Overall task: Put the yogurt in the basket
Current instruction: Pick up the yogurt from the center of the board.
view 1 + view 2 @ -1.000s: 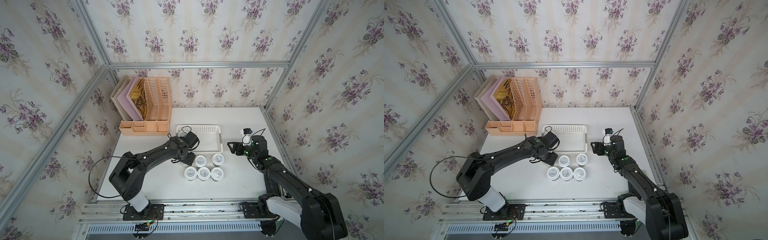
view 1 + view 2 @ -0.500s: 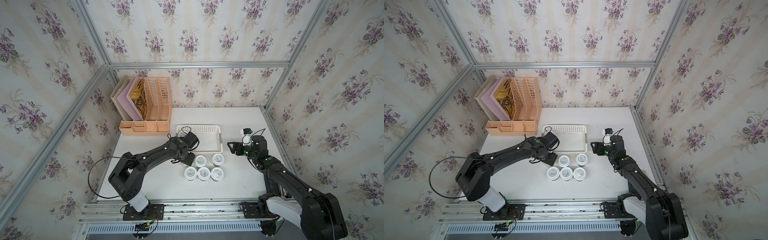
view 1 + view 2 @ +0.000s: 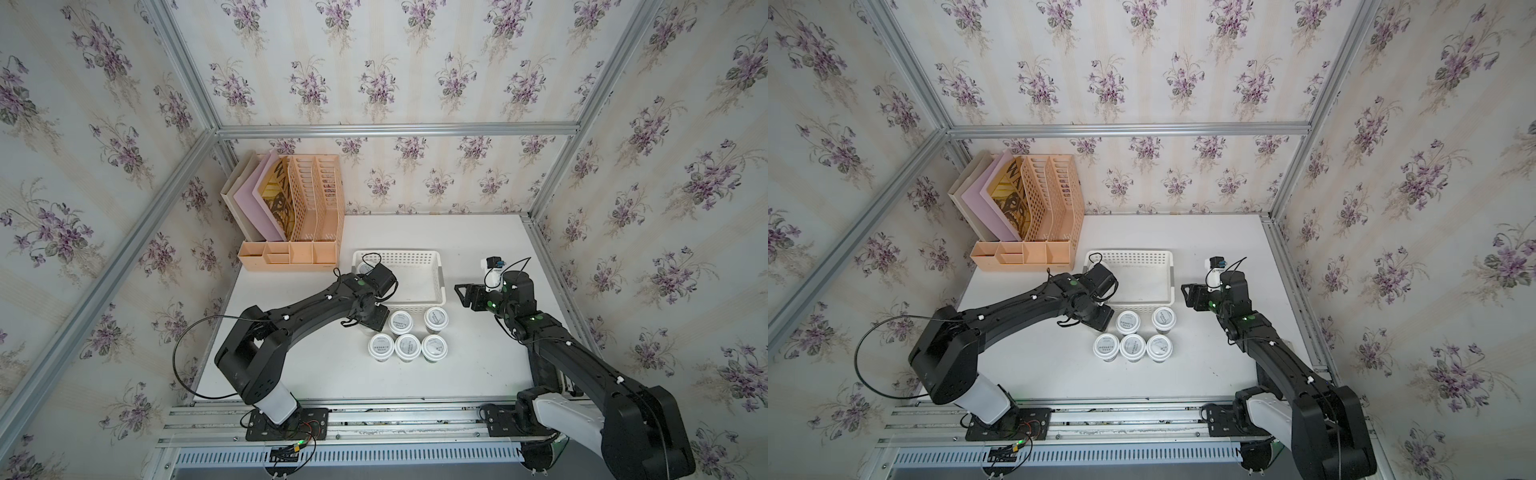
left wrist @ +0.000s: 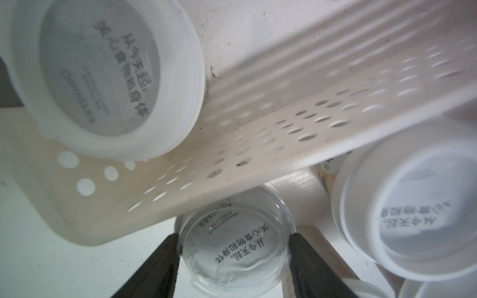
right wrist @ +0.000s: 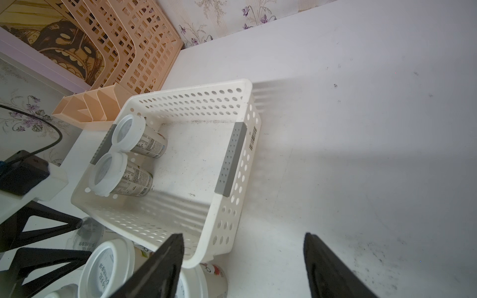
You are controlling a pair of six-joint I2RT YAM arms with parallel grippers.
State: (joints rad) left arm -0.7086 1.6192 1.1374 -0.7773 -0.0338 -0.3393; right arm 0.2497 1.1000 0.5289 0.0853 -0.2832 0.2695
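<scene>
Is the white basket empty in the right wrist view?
No, two yogurt cups are inside the basket, side by side against one of its short ends with a grey strip.

White table [image 3: 478, 374], kinda smudgy. On it: one yogurt cup [image 4: 235, 247] sits right between the left fingers [image 4: 154, 268], five more cups [image 3: 408, 347] bunched just beside them, the white basket [image 3: 395, 254] just past their tips, and a peach organizer [image 3: 291, 253] farther off beyond the basket's end.

Right tool [image 5: 242, 234] agape (left tool [image 4: 233, 235] low)
</scene>
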